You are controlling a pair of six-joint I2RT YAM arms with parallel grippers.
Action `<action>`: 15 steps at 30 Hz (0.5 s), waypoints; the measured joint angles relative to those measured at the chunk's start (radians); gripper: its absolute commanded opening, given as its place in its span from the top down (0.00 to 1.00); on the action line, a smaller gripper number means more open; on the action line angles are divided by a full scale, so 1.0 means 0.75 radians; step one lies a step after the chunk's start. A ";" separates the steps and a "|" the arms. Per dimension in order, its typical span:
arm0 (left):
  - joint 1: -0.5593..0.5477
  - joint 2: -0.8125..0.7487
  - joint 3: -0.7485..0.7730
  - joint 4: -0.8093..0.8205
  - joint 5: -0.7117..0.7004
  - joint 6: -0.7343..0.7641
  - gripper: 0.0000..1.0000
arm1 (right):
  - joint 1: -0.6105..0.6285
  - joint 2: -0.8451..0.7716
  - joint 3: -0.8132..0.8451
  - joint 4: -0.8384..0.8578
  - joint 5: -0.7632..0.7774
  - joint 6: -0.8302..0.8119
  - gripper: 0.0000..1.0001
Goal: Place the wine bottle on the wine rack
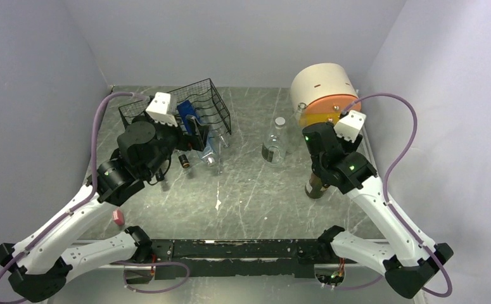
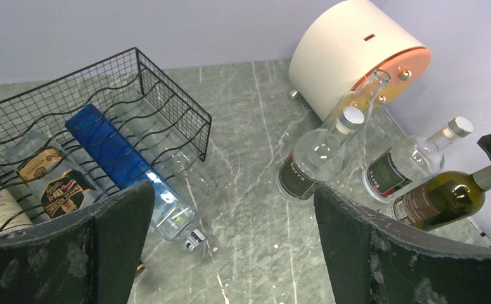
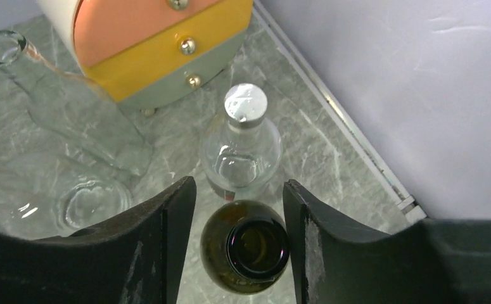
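Right jaws: open, one on each side of the top of the wine bottle [image 3: 246,253]; I can't tell if they touch it.
Left jaws: wide open, nothing in them, up over the surface [image 1: 249,196] by the wine rack [image 1: 212,104].
Wine bottle: dark green, no cap, standing up on the right side, well apart from the rack.
Wine rack: back left, with a blue bottle [image 2: 106,144] lying in it.
Nearby: a clear bottle [image 3: 241,149] with a silver cap just beside the wine bottle, and a round box [image 3: 166,38] behind.

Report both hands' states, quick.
Left hand: open, holding nothing.
Right hand: open, astride the dark green glass wine bottle, not gripping it.
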 measured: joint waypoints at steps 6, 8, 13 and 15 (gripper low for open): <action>-0.001 0.048 0.000 0.027 0.043 0.001 0.01 | -0.002 -0.083 -0.067 -0.015 -0.057 0.028 0.61; 0.000 0.057 -0.001 0.040 0.055 0.001 0.01 | -0.002 -0.110 -0.082 -0.012 -0.077 0.020 0.64; -0.001 0.064 -0.023 0.098 0.098 0.016 0.01 | -0.002 -0.149 -0.105 0.028 -0.128 -0.049 0.59; -0.001 0.065 -0.039 0.121 0.118 0.021 0.01 | -0.002 -0.162 -0.113 0.051 -0.156 -0.083 0.55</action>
